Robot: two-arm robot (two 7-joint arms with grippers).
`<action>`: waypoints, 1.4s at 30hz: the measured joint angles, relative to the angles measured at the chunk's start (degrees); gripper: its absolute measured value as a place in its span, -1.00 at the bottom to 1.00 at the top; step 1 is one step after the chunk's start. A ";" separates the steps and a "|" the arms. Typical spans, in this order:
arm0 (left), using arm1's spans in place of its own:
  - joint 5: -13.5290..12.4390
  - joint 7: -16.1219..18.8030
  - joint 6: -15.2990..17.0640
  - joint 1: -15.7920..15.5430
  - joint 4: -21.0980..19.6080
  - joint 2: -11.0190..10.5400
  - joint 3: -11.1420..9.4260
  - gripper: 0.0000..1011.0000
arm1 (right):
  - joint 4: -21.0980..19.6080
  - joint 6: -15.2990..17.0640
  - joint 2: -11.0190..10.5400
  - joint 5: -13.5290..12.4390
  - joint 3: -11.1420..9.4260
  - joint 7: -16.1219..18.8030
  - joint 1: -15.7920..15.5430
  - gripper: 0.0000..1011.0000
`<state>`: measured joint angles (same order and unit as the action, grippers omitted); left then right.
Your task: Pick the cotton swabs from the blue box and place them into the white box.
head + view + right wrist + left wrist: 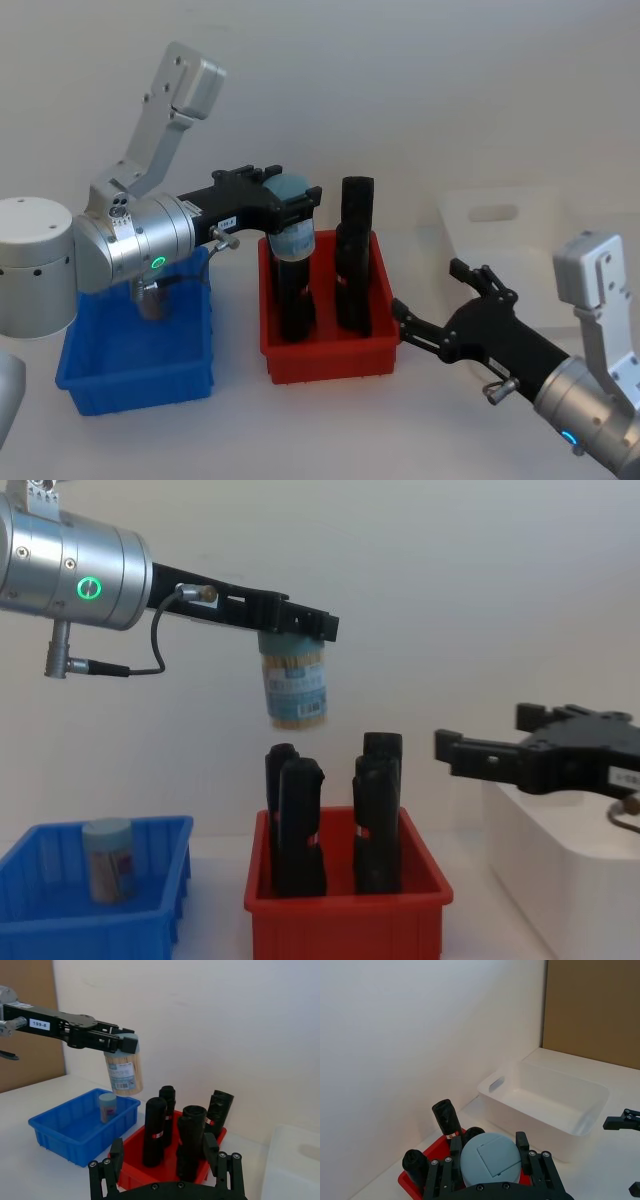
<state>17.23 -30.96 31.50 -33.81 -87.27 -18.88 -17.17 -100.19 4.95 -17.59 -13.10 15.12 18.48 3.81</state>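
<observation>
Blue-lidded jar of cotton swabs [296, 692] hung clamped in the left gripper [290, 205] above the red bin [345, 925]; a second jar [108, 861] sat in the blue box [90, 932], the white box [540, 1125] looked empty, right gripper [425, 287] spread and moving nearby

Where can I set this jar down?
The white box floor is all bare; the blue box has room beside its one jar. The red bin, under the left hand, is packed with black handles. The right hand is moving by the white box.
</observation>
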 joint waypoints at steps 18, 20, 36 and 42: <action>0.00 -0.11 0.09 -0.07 -0.03 0.01 0.00 0.30 | 1.42 2.59 4.05 5.37 2.86 1.89 4.28 0.98; 0.00 -0.11 0.09 -0.07 -0.03 0.00 0.00 0.30 | 1.71 2.94 4.56 6.11 3.20 1.55 4.67 0.98; 0.01 -0.11 0.08 -0.07 -0.03 0.00 0.00 0.30 | 5.56 2.55 6.52 8.18 3.71 2.54 8.14 0.98; 0.01 -0.11 0.08 -0.07 -0.03 0.00 0.00 0.30 | 7.86 1.77 7.15 8.20 3.58 3.97 9.91 0.98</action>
<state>17.24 -31.07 31.58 -33.88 -87.29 -18.88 -17.17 -92.34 6.72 -10.44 -4.90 18.70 22.45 13.72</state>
